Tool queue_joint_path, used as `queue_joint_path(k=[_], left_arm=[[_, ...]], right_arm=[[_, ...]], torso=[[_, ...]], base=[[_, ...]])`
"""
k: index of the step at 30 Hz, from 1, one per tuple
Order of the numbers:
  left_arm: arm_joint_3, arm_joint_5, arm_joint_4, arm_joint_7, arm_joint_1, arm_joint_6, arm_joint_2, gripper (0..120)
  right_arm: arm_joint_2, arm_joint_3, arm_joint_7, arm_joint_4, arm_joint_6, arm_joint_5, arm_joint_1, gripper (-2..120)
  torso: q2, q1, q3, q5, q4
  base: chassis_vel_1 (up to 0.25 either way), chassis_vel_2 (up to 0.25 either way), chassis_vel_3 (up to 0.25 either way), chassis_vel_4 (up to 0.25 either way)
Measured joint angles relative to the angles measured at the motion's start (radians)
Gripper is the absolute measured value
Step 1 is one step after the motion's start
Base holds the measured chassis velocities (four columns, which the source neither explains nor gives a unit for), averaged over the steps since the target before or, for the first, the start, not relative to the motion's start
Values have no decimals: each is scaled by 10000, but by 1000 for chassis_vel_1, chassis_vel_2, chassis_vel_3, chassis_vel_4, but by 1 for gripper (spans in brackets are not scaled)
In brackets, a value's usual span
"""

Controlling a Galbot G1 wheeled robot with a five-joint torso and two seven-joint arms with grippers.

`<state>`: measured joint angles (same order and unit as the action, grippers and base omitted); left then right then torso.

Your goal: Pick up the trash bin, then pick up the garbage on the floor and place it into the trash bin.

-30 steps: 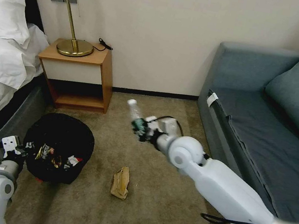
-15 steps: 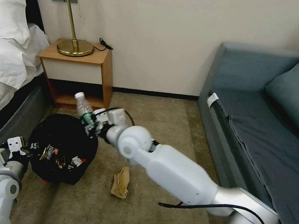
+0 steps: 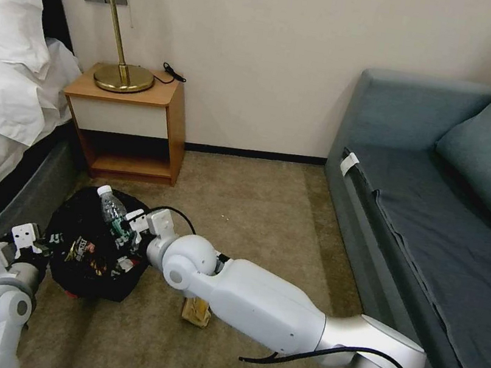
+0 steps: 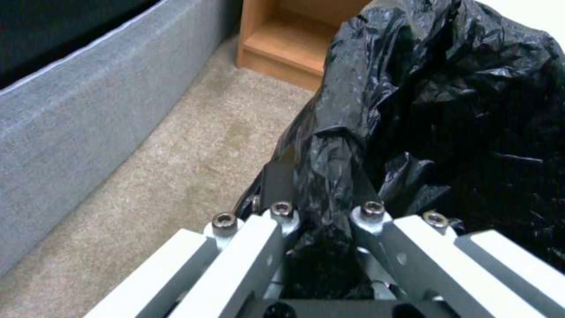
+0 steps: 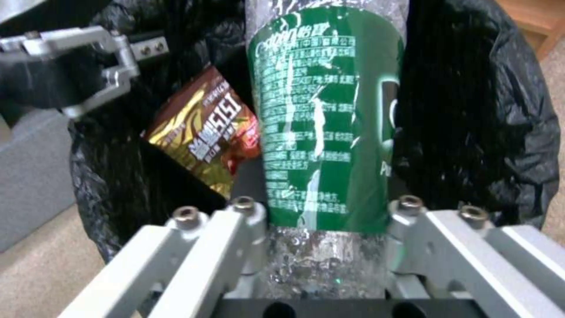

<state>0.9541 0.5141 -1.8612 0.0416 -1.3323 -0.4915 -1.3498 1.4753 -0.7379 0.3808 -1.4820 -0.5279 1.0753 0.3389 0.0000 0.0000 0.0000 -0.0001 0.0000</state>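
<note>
The trash bin (image 3: 92, 284), lined with a crinkly black bag, is at the lower left of the head view. My left gripper (image 3: 47, 242) is shut on its rim; the left wrist view shows the fingers (image 4: 276, 176) pinching a fold of the bag (image 4: 447, 110). My right gripper (image 3: 127, 233) is opening around a clear green-labelled bottle (image 3: 110, 208), tilted over the bin's mouth. In the right wrist view the bottle (image 5: 326, 119) sits between the jaws above a gold-brown wrapper (image 5: 203, 132) in the bin. Crumpled tan paper (image 3: 196, 315) lies on the carpet, partly hidden by my right arm.
A wooden nightstand (image 3: 135, 121) with a brass lamp (image 3: 120, 76) stands against the wall behind the bin. The bed (image 3: 8, 87) runs along the left and a blue sofa (image 3: 439, 207) along the right. Open carpet (image 3: 254, 210) lies between them.
My right arm has swung left and down with the bottle, from mid-floor to over the bin's mouth. The left gripper has kept hold of the bin's rim.
</note>
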Motion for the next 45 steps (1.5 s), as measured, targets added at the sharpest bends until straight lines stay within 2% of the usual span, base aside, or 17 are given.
queue_joint_path(k=[2, 4, 5, 8, 9, 10, 11, 12, 14, 16, 17, 19, 26, 32, 45], left_arm=[[-11, 0, 16, -6, 11, -1, 2, 4], [-32, 1, 37, -17, 36, -10, 8, 4], [-32, 1, 37, -17, 36, -10, 8, 4], [-56, 3, 57, -24, 54, -17, 8, 4], [-56, 3, 57, -24, 54, -17, 8, 4], [-58, 5, 66, -28, 54, -18, 9, 4], [-58, 5, 66, -28, 54, -18, 9, 4], [-58, 6, 73, -30, 51, -18, 14, 4], [-57, 6, 78, -31, 48, -19, 19, 4], [-42, 7, 83, -32, 45, -19, 29, 4], [-42, 7, 83, -32, 45, -19, 29, 4], [-6, 9, 96, -35, 54, -19, 46, 4], [252, 94, 218, -35, 81, -19, 232, 4], [685, 331, 402, -15, 142, -22, 619, 4], [1005, 542, 134, 121, 110, -229, 745, 4]], right_arm=[[-13, 0, 16, 0, 0, -7, 16, 32], [-16, 3, 41, -2, 1, -14, 30, 45], [-16, 3, 41, -2, 1, -14, 30, 45], [15, 17, 91, 2, 19, -37, 52, 59], [15, 17, 91, 2, 19, -37, 52, 59], [18, 19, 103, 2, 32, -61, 52, 67], [18, 19, 103, 2, 32, -61, 52, 67], [30, 32, 112, 3, 52, -83, 52, 74], [43, 42, 114, 3, 60, -93, 52, 77], [85, 96, 117, 5, 82, -123, 39, 88], [85, 96, 117, 5, 82, -123, 39, 88], [139, 232, 138, 8, 89, -134, -23, 97], [-66, 613, 172, 94, 70, -164, -215, 100], [-574, 1033, 387, 590, -175, -663, 80, 100], [-683, 1676, 382, 2031, -319, -1635, 1306, 100]], torso=[[0, 0, 0, 0, 0], [0, 0, 0, 0, 0], [0, 0, 0, 0, 0], [0, 0, 0, 0, 1], [0, 0, 0, 0, 1], [0, 0, 0, 1, 0], [0, 0, 0, 1, 0], [0, 0, 0, 0, 0], [0, 0, 0, 0, 0], [0, 0, 0, 0, 0], [0, 0, 0, 0, 0], [0, 0, 0, 0, 0], [0, 0, 0, 0, 1], [0, 0, 0, 1, 0], [0, 0, 0, 1, 1]], base=[[0, 0, 0, 0], [0, 0, 0, 0], [0, 0, 0, 0], [0, 0, 0, 0], [0, 0, 0, 0], [0, 0, 0, 0], [0, 0, 0, 0], [0, 0, 0, 0], [0, 0, 0, 0], [0, 0, 0, 0], [0, 0, 0, 0], [0, 0, 0, 0], [0, 0, 0, 0], [0, 0, 0, 0], [0, 0, 0, 0]])
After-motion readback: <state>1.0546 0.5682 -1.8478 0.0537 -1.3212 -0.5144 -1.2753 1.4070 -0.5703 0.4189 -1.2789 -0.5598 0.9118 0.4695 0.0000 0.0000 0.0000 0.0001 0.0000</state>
